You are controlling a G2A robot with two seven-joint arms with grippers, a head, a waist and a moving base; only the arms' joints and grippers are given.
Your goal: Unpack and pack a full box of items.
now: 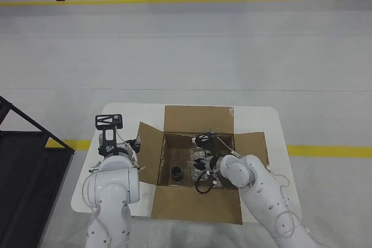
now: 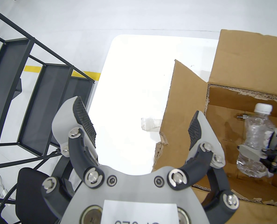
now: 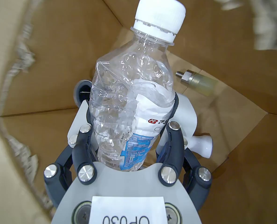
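While the open cardboard box [image 1: 198, 118] takes up the middle of the white table [image 1: 260, 124], bare tabletop is left as a strip on the left side and at both far rounded corners. All four flaps are out: the far flap lies flat toward the far edge, the near flap toward the robot, the right flap out to the right, and the left flap stands tilted up. A black metal step frame [image 1: 18, 167] stands on the floor just beside the table's left edge, with a yellow floor line [image 1: 335, 150] running behind the table.

Left gripper [image 1: 109, 119] hovers over the bare left strip, outside the raised left flap, fingers spread wide with nothing between them. Nothing on the tabletop under it but a small scrap of clear tape [image 2: 150, 124] by the flap's torn edge.

Right gripper [image 1: 206, 149] is down inside the box, toward its right half, clamped on the lower body of a crumpled clear plastic bottle [image 3: 133, 94] with a white cap and a blue-and-white label. The bottle points cap-first toward the far wall, apart from the walls, above the box floor.

On the box floor: a dark round item [image 1: 175, 172] in the near left part, well apart from the bottle. A small metal threaded fitting [image 3: 196, 81] lies near the far wall. A white knob-shaped piece [image 3: 202, 144] lies just beside the gripper's finger.
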